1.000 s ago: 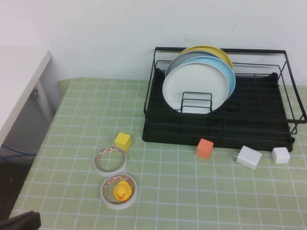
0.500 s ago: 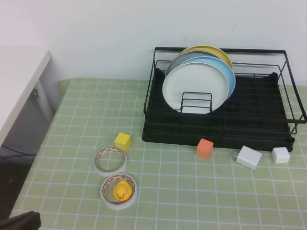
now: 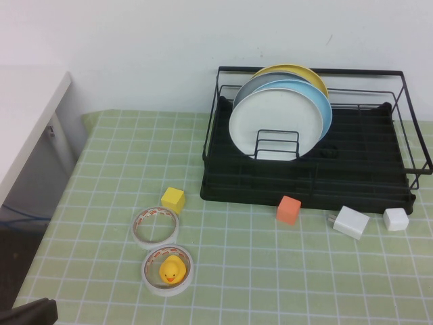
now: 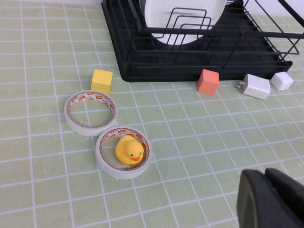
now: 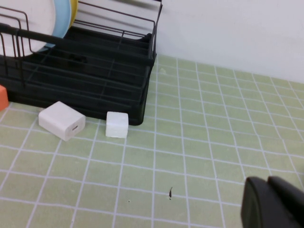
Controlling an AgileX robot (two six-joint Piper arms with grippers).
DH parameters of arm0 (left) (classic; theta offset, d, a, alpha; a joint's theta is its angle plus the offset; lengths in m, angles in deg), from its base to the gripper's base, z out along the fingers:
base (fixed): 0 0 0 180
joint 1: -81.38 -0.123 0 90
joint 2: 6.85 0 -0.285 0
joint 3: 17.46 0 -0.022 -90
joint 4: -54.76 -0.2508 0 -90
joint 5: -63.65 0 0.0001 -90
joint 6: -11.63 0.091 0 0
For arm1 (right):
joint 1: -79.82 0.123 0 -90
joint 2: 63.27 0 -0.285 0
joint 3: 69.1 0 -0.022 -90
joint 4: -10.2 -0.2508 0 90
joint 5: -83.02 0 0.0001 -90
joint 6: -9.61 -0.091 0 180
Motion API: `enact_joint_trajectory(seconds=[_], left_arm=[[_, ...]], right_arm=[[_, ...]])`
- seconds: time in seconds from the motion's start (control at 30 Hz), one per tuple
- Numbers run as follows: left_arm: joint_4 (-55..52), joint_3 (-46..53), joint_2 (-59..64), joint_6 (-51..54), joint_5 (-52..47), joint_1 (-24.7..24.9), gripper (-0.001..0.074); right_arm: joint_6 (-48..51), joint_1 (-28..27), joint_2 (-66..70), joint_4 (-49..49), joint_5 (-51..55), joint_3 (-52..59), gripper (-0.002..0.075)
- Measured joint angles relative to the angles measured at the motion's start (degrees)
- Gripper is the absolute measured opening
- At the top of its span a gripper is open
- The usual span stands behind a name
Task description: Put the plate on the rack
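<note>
The white plate stands upright on edge in the black wire rack, at the front of a row of plates. A light blue plate, a grey plate and a yellow plate stand behind it. The white plate and the rack also show in the left wrist view. My left gripper is shut and empty, high over the table, far in front of the rack. My right gripper is shut and empty over the table, right of the rack.
In front of the rack lie a yellow cube, a tape ring, a second tape ring holding a rubber duck, an orange cube, a white charger and a white cube. A white counter stands at the left.
</note>
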Motion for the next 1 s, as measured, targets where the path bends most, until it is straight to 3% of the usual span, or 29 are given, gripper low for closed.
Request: enact_joint_trajectory(seconds=[0.53, 0.63, 1.0], left_arm=[[0.00, 0.36, 0.00, 0.00, 0.00, 0.00, -0.0001], [-4.09, 2.16, -0.75, -0.68, 0.71, 0.00, -0.0001], [-27.23, 18.79, -17.70, -32.87, 19.68, 0.00, -0.0001]], right_arm=[[-0.03, 0.00, 0.00, 0.00, 0.13, 0.00, 0.0009], [-0.03, 0.00, 0.00, 0.00, 0.22, 0.00, 0.0009], [-0.03, 0.00, 0.00, 0.00, 0.27, -0.02, 0.0009]])
